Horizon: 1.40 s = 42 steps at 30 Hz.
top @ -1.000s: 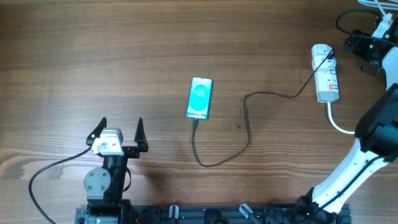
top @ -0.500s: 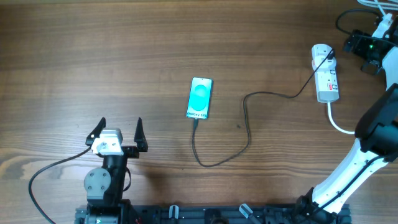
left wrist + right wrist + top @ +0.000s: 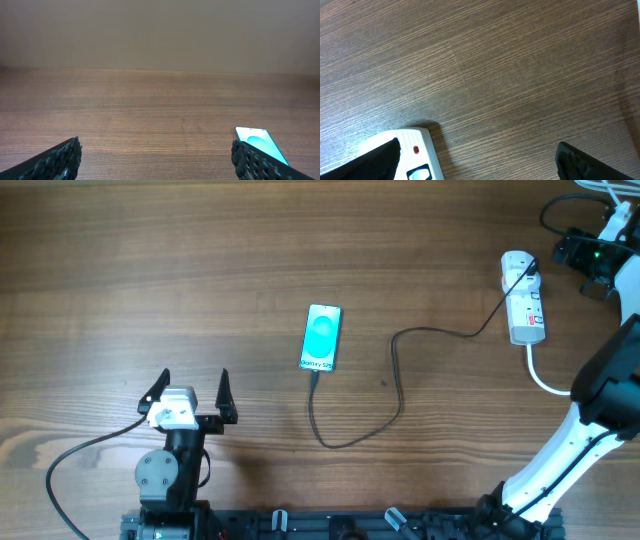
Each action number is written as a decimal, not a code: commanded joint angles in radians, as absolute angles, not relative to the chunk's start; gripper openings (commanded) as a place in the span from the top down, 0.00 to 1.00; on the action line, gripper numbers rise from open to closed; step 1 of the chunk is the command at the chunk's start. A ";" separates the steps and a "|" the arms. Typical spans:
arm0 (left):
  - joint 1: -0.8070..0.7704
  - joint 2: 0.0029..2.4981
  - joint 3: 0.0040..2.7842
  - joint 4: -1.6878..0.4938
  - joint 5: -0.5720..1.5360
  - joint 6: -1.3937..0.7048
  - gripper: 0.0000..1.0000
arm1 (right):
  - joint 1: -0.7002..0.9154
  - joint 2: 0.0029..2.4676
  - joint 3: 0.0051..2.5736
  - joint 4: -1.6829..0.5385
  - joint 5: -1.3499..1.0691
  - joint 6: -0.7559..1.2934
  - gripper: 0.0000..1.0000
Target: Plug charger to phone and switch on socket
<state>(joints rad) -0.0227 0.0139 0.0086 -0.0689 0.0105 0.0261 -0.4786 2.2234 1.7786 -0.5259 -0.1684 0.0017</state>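
The phone lies flat mid-table with its teal screen lit; its top corner shows in the left wrist view. The charger, a thin black cable, runs from the phone's lower edge in a loop to the socket, a white strip at the far right. Its end shows a small red dot and a rocker switch in the right wrist view. My left gripper is open and empty, near the front, left of the phone. My right gripper is open, hovering just right of the socket's far end.
The socket's thick white cord curves off under the right arm. A black lead trails from the left arm at the front left. The rest is bare brown wooden tabletop.
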 commanded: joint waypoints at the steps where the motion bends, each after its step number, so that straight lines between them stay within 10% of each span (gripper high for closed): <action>1: -0.015 0.003 0.006 -0.075 -0.001 0.049 0.00 | -0.475 2.223 1.785 -0.524 -0.182 0.000 0.00; 35: -0.015 0.003 0.006 -0.075 -0.001 0.049 0.00 | -0.472 1.634 1.768 -0.575 -0.182 0.000 0.00; 42: -0.015 0.003 0.006 -0.075 -0.001 0.049 0.00 | -0.472 1.504 1.391 -0.547 -0.182 0.001 0.00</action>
<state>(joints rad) -0.0227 0.0139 0.0086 -0.0692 0.0082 0.0265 -0.4786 1.5883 1.5772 -0.5579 -0.1753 0.0017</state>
